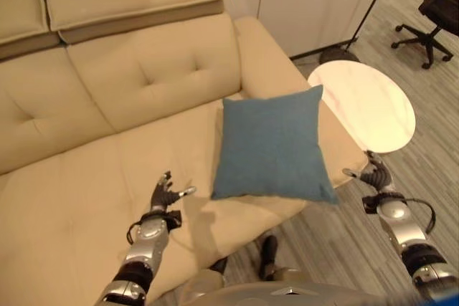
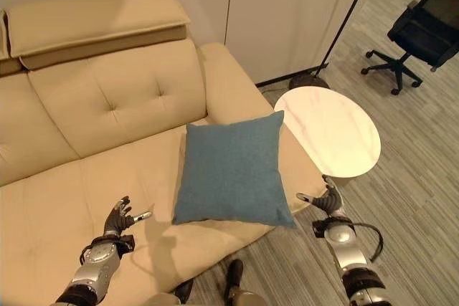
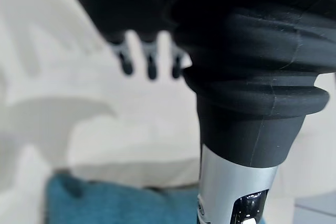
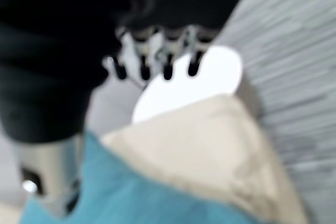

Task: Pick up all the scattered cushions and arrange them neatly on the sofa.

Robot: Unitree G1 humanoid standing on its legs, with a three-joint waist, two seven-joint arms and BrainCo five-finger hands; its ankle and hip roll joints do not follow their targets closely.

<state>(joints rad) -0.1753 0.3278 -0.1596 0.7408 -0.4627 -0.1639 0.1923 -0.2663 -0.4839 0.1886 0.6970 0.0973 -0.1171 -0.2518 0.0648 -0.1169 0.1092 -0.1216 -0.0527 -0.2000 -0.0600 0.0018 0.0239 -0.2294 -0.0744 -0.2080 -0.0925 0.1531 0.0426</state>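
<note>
A square blue cushion [image 1: 272, 145] is at the right end of the beige sofa [image 1: 86, 177], beside the armrest, with its near right corner sticking out past the seat's front edge. My left hand [image 1: 163, 195] is over the seat to the cushion's left, open, apart from it and holding nothing. My right hand [image 1: 374, 175] is open too, just right of the cushion's near corner, over the floor. In the left wrist view straight fingers [image 3: 149, 61] point at the sofa with the cushion [image 3: 105, 203] close by. The right wrist view shows the fingers [image 4: 157, 61] spread in front of the white side table.
A round white side table [image 1: 366, 102] stands right of the sofa's armrest. Behind it are a floor lamp's base [image 1: 338, 54] and a white wall. A black office chair [image 1: 437, 12] stands at the far right on the grey floor.
</note>
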